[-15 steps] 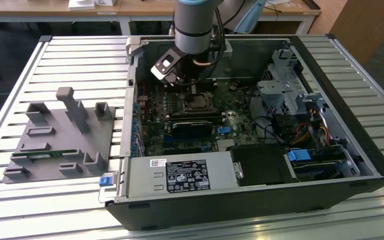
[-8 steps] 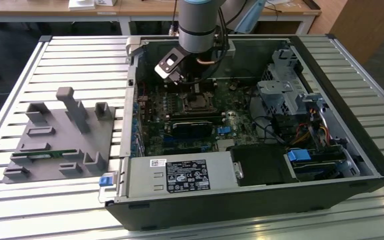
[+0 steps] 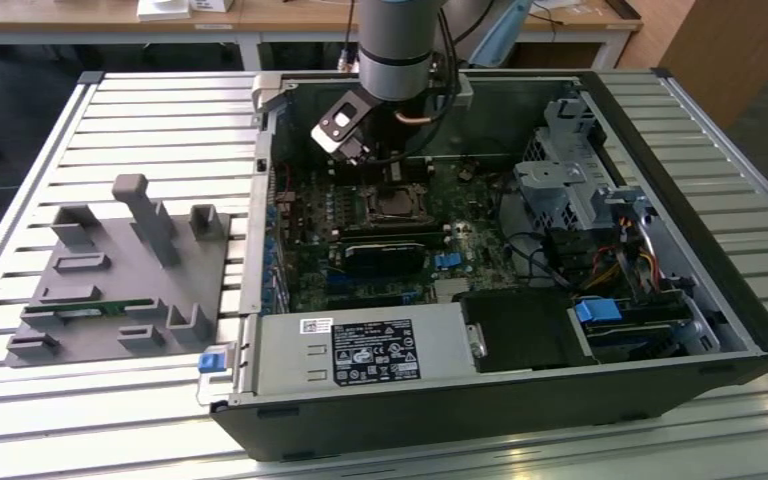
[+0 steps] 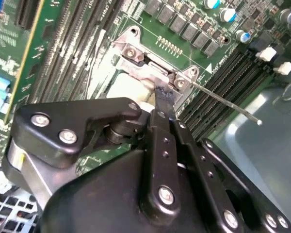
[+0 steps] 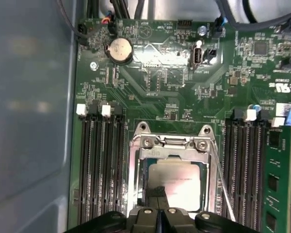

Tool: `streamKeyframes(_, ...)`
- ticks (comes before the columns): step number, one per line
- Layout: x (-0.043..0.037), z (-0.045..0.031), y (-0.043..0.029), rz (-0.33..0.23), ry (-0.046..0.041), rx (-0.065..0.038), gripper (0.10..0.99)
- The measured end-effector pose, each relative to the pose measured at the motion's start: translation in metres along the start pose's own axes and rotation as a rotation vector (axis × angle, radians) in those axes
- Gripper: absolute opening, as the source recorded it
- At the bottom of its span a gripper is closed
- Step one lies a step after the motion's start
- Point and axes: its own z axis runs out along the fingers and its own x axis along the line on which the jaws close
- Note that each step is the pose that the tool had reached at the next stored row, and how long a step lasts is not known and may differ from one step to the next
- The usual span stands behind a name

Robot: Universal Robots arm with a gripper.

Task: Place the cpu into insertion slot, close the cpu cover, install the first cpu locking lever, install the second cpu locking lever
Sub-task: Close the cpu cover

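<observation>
cpu (image 5: 177,182): seated in the insertion slot (image 5: 144,179), upper centre of the exterior view, silver top showing.
cpu cover (image 5: 167,153): lying flat, framing the cpu through its window.
locking lever (image 4: 223,99): thin rod slanting off the socket corner across the memory slots (image 4: 228,68).
gripper (image 5: 158,190): jaws pressed together, tips at the cover's edge.
motherboard (image 5: 160,97): green, inside the open computer case (image 3: 704,330).
table (image 3: 91,120): slatted, carrying the case and a grey fixture (image 3: 131,270) at the exterior view's left.
</observation>
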Motion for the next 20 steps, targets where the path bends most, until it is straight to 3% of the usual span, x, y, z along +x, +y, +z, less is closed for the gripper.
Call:
streamKeyframes(9, 0.0002, -0.0037, -0.0023, -0.001, -0.0002, -0.02, 0.106)
streamKeyframes(20, 0.0, -0.0071, -0.0024, -0.001, -0.0007, -0.021, 0.106)
